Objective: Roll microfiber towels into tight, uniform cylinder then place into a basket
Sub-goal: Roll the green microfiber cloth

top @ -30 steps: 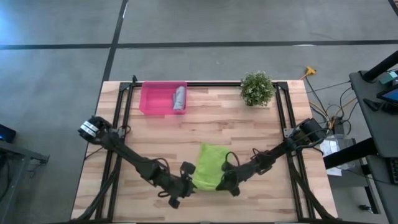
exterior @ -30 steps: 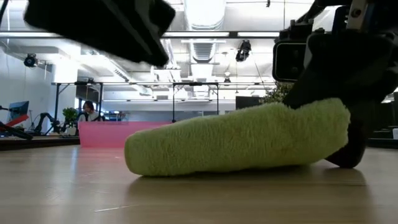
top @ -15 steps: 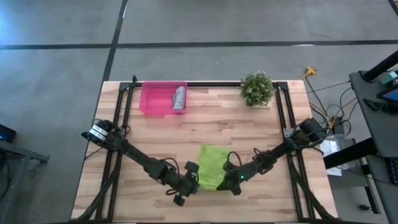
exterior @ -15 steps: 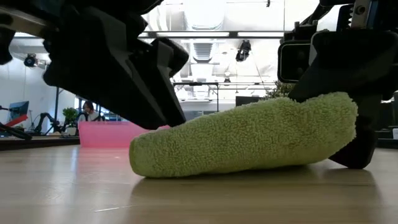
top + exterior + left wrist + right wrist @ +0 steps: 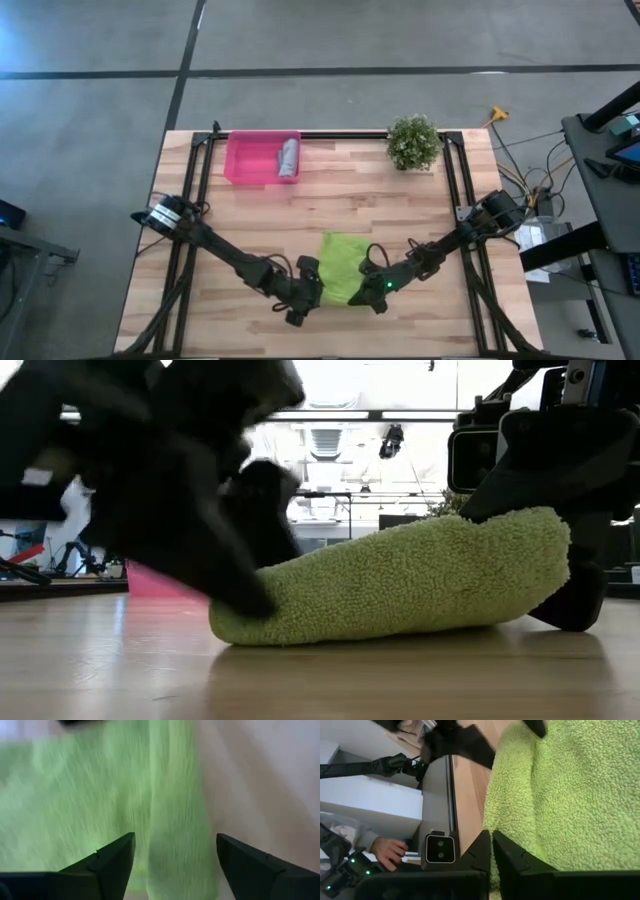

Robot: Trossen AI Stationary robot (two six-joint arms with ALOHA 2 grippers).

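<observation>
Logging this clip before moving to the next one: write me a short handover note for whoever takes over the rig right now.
Left gripper: open, at the lime green towel's left edge.
Right gripper: shut, at the towel's right edge near the table's front.
Grey towel: rolled, inside the pink tray.
Done: grey towel.
Left: finish rolling the green towel, folded but loose, then place it in the tray.

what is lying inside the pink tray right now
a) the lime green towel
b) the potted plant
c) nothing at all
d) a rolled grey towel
d) In the high view a rolled grey towel lies in the pink tray at the table's far edge, while the lime green towel sits on the wood near the front between the two arms.
</observation>
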